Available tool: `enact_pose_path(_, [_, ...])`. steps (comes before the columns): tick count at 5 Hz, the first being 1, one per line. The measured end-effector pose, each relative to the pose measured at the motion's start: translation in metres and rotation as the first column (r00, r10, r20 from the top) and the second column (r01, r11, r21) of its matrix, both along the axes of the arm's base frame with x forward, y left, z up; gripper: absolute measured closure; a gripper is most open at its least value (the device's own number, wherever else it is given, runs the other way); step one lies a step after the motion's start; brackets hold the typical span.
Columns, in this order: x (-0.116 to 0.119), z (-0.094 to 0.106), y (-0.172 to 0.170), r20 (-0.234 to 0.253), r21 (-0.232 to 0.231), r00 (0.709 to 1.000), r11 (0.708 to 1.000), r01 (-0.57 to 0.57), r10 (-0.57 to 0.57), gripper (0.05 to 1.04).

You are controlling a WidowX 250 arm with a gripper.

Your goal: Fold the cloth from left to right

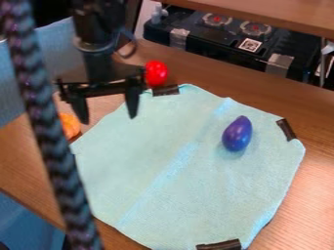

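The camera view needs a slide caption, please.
An open black hand hangs near a spread pale turquoise cloth bearing a purple, egg-shaped object.

Black arm (99, 19); greyish collar (93, 47); thin dark cable (135, 45) looping alongside; black hand (109, 119) with tapered fingers (132, 101).

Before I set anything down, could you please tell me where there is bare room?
Bare tabletop borders the cloth on its right, and the cloth lies bare below the purple toy. Upper left is crowded: gripper, red toy, orange toy and braided cord.
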State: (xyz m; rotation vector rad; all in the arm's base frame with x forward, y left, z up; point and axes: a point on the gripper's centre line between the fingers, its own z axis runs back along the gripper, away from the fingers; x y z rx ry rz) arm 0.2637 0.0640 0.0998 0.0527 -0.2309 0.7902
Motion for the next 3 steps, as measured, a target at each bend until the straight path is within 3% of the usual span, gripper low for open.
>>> enact_pose_path(1, [-0.016, -0.017, 0.013, -0.009, -0.024, 1.0, 0.999, 0.023, -0.023, 0.083])
enact_pose_path(2, [-0.032, -0.041, 0.02, 0.037, -0.021, 0.998, 0.999, 0.049, -0.048, 0.083])
enact_pose_path(3, [-0.044, -0.052, 0.034, 0.061, -0.017, 0.998, 1.0, -0.002, 0.003, 0.083])
